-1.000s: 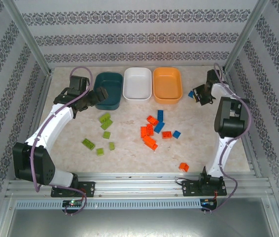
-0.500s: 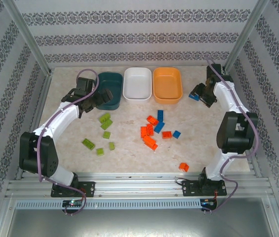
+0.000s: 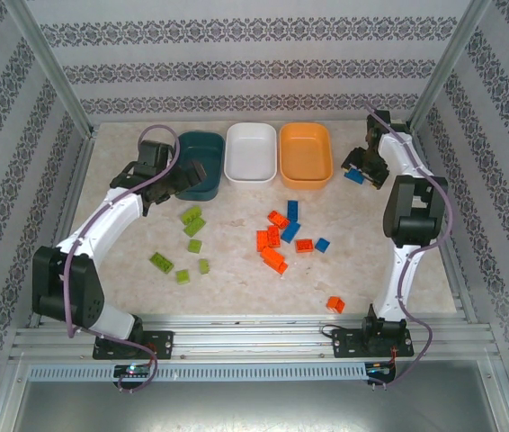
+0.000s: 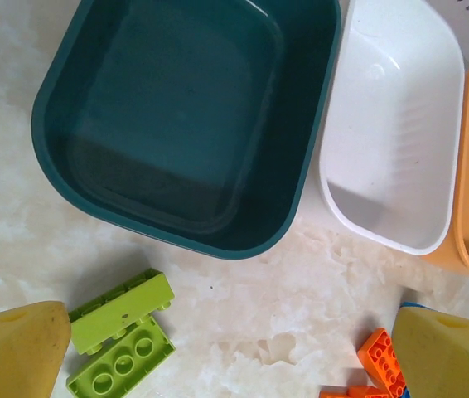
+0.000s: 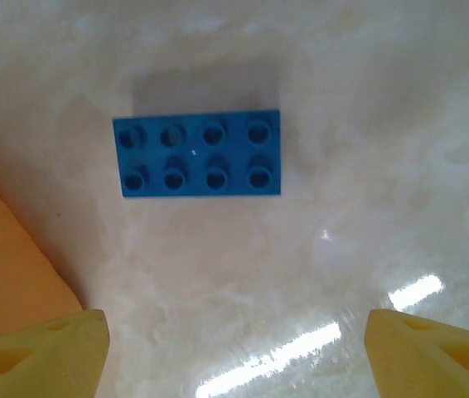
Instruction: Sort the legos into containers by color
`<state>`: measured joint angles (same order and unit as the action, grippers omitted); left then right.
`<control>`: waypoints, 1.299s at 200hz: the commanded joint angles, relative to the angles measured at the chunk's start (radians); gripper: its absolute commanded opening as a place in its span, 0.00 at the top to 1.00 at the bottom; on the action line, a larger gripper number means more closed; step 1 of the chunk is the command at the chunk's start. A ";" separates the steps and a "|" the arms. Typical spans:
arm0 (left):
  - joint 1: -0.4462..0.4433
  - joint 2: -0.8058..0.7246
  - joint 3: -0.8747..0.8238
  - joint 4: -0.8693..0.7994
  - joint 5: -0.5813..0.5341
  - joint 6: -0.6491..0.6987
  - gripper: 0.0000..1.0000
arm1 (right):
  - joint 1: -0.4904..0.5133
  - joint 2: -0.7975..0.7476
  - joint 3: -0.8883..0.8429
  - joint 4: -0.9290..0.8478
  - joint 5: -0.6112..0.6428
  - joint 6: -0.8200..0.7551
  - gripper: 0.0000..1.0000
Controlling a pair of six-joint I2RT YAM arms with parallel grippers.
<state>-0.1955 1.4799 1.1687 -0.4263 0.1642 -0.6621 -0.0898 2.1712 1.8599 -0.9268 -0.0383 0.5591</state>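
Shut a second ago, the right fingers (image 5: 36, 356) are being held apart above the small blue plastic brick (image 5: 197, 154) lying beside the shallow orange plastic bin (image 5: 2, 274); the left fingers (image 4: 11, 348) likewise are being held apart; no brick is being binned yet.

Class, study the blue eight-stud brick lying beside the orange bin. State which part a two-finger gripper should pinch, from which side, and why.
Pinch the blue brick across its two long side walls at mid-length, coming straight down from above. It lies flat, studs up, free of the orange bin, so those parallel walls are exposed, and the narrower span likely suits a pinch.
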 commanded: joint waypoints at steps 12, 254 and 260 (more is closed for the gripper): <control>-0.005 -0.047 -0.020 -0.043 -0.035 0.031 0.00 | -0.007 0.066 0.076 -0.045 0.018 0.019 0.18; 0.053 -0.014 -0.014 -0.069 0.018 0.102 0.00 | 0.021 0.210 0.253 -0.133 0.087 0.047 0.40; 0.053 -0.010 -0.012 -0.067 0.020 0.102 0.00 | 0.021 0.197 0.241 -0.128 0.086 0.046 0.40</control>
<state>-0.1539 1.4536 1.1599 -0.4904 0.1650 -0.5789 -0.0803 2.4214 2.1429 -1.0355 0.0147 0.6025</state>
